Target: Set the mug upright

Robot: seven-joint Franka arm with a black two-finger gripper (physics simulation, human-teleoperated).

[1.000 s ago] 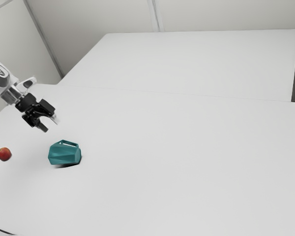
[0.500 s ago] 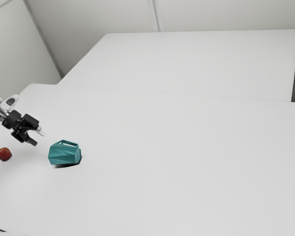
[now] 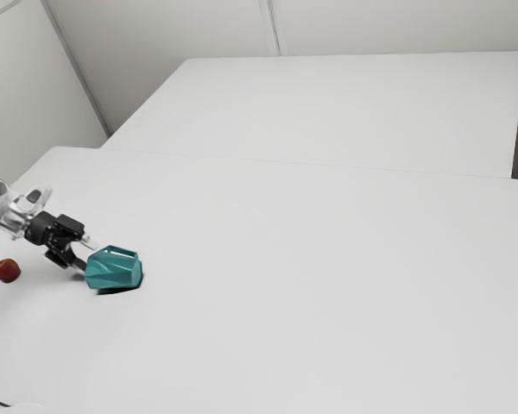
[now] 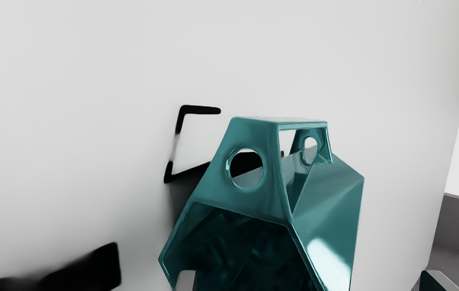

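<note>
Gripper (image 3: 85, 254) has closed the gap to the mouth of the teal mug (image 3: 114, 269), jaws wide open w/ nothing gripped, while the mug's unmoved, on its side on the surface (image 3: 285, 285), handle up, so righting it prob. needs a grip next.

A small, round, dark-red apple (image 3: 7, 270) sits on the broad, smooth white table (image 3: 328, 285), over at the exterior view's left. Past the table I see pale grey panelled walls (image 3: 155, 34) with a narrow upright strip (image 3: 274, 30).
</note>
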